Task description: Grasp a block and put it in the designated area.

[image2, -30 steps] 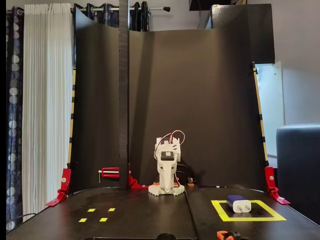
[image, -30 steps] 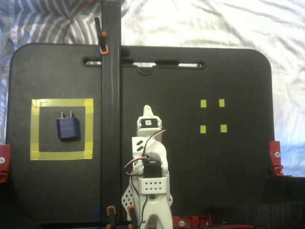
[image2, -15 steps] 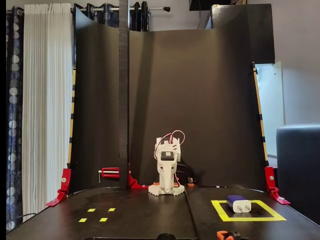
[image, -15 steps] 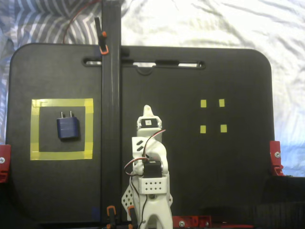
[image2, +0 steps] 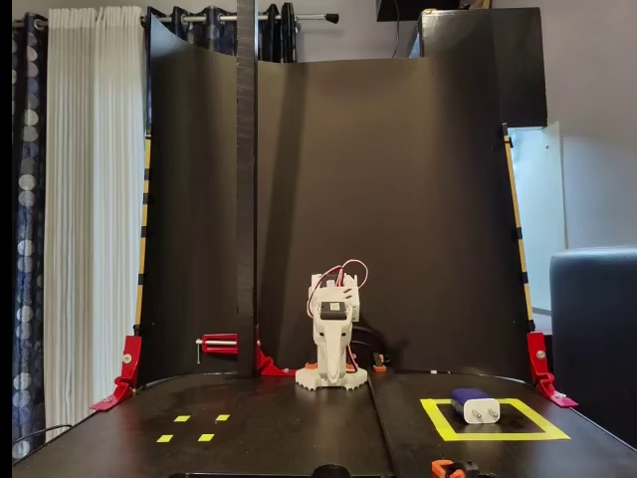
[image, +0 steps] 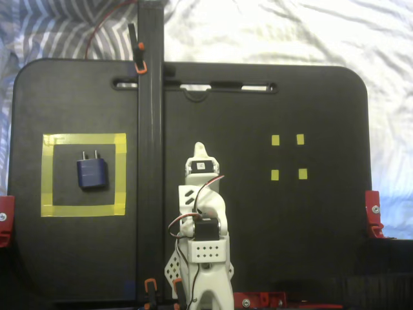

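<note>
Block (image: pixel 91 172) first: you will find it lying inside the designated area (image: pixel 82 210), the big square of yellow tape at the left of the top-down fixed view, sitting a little above the square's middle with its two silver prongs pointing toward the far edge of the tabletop (image: pixel 310 239). In the low fixed view that faces the arm, the block (image2: pixel 475 405) shows at the right, within the yellow outline (image2: pixel 438 420), prongs toward the camera, flat on the black surface.

Your arm (image: pixel 203 239) is folded up over its base near the middle of the near edge, well apart from the block. Its claw (image: pixel 201 152) points toward the far side in the top-down view and holds nothing; whether its fingers are apart or together you cannot tell from either picture.

Four tiny yellow tape squares (image: pixel 288 157) sit on the right half of the tabletop, bare. A dark vertical post (image: pixel 150 129) runs between the arm and the taped square.
</note>
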### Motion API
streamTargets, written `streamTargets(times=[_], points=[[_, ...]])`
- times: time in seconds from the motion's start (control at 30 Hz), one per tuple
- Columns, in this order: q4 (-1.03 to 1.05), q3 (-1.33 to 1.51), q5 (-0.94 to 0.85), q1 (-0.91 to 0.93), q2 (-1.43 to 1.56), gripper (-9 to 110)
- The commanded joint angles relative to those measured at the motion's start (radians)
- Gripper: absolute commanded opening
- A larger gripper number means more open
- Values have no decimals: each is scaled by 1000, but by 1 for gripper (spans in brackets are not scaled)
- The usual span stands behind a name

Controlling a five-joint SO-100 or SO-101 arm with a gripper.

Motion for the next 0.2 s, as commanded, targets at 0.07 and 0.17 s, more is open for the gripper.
streamTargets(times=[0.07, 0.17], points=[[0, 5, 5, -3, 8, 0], [0, 5, 5, -3, 8, 0]])
